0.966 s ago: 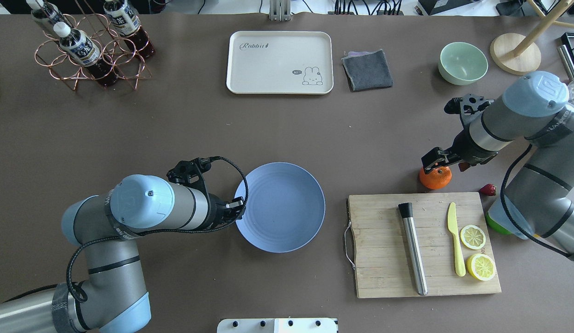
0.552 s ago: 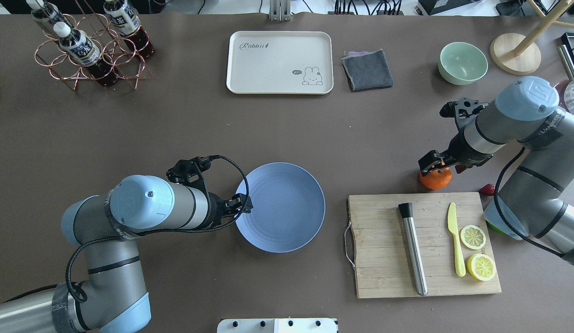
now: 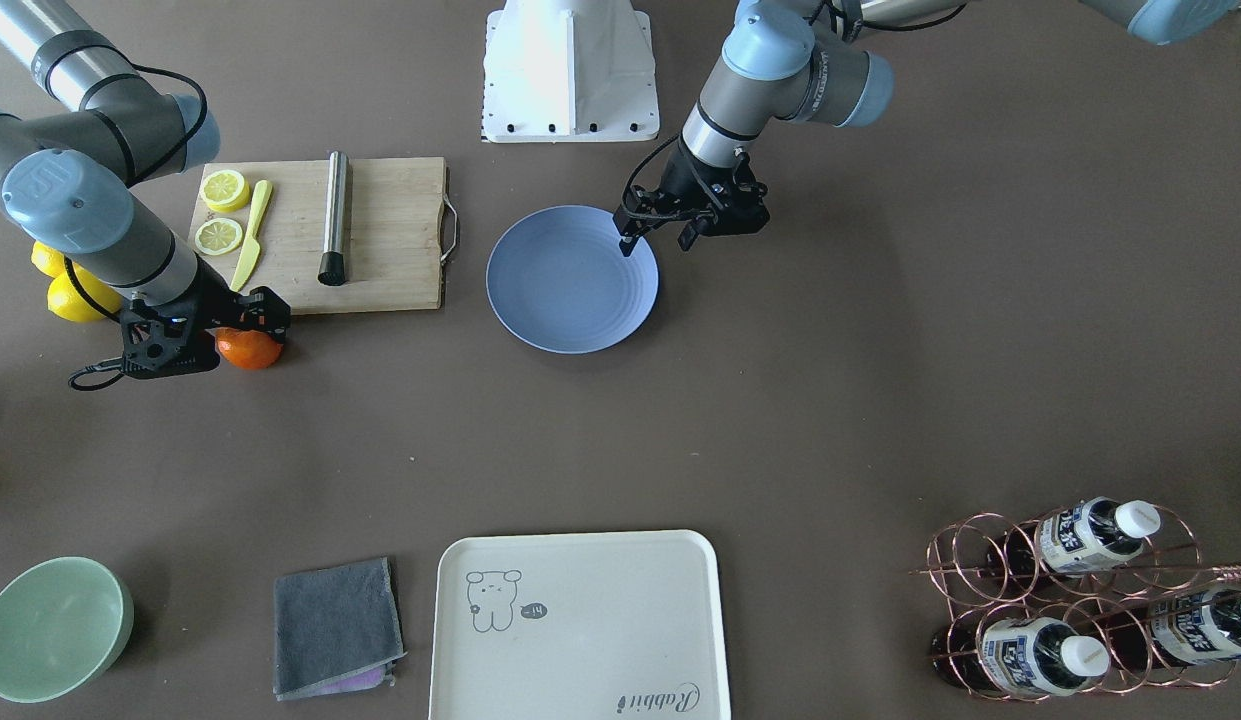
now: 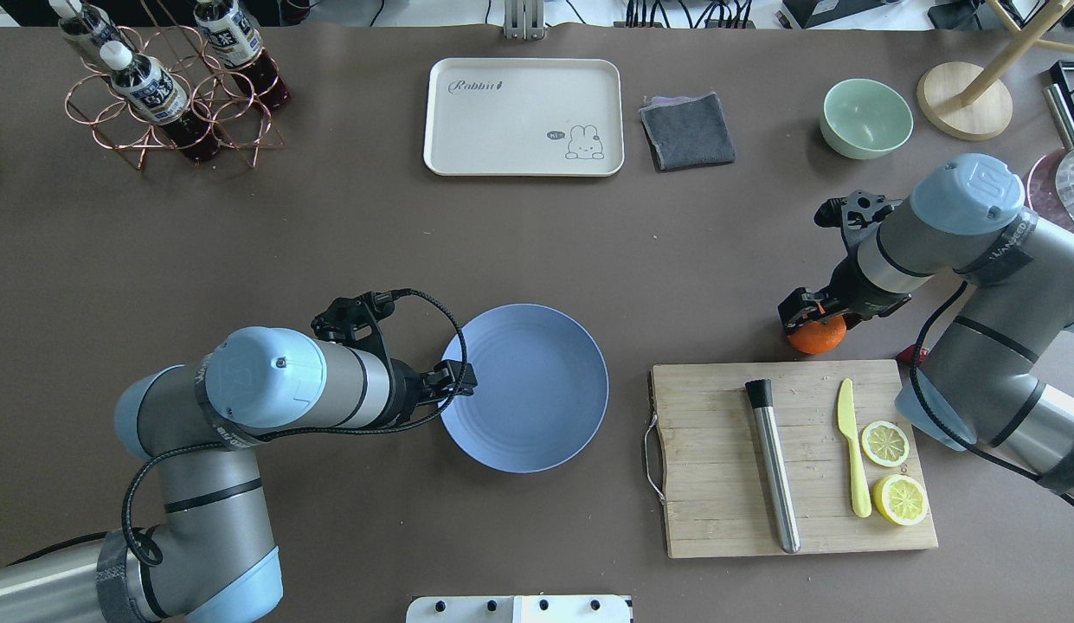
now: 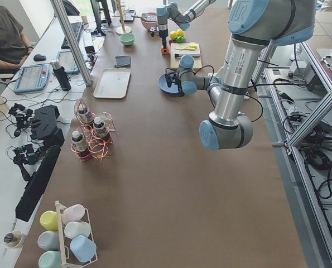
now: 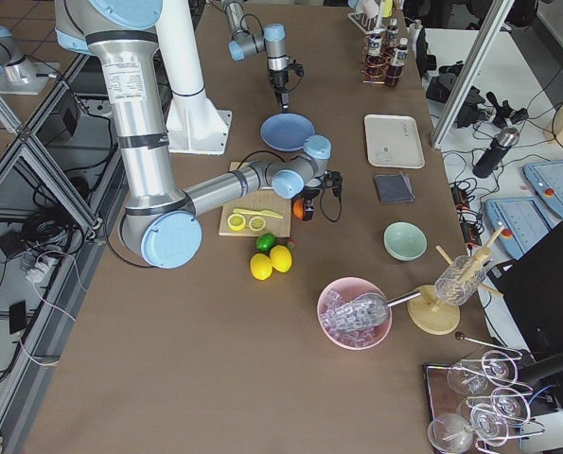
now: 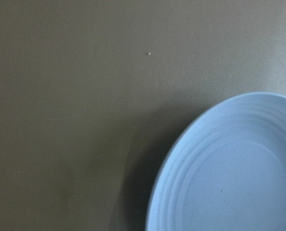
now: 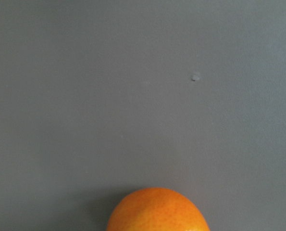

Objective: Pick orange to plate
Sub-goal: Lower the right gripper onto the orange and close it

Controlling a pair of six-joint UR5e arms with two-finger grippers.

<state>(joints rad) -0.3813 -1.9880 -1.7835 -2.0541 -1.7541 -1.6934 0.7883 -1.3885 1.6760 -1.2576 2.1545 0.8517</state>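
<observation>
The orange (image 4: 819,337) sits on the brown table just beyond the cutting board's far edge; it also shows as the orange (image 3: 250,350) and fills the bottom edge as the orange (image 8: 157,212). My right gripper (image 4: 807,309) hangs low right over it, fingers apart, nothing gripped. The blue plate (image 4: 537,389) lies bare at mid-table, seen too as the plate (image 3: 570,285) and the plate (image 7: 229,173). My left gripper (image 4: 461,380) hovers open over the plate's left rim.
A wooden cutting board (image 4: 718,467) right of the plate carries a metal rod (image 4: 772,463), a yellow knife (image 4: 852,450) and two lemon halves (image 4: 891,472). Farther back are a cream tray (image 4: 524,117), a grey cloth (image 4: 688,130), a green bowl (image 4: 865,117) and a bottle rack (image 4: 169,86).
My right arm has lowered its gripper closer onto the orange, which stays put. My left gripper has opened over the plate's rim.
</observation>
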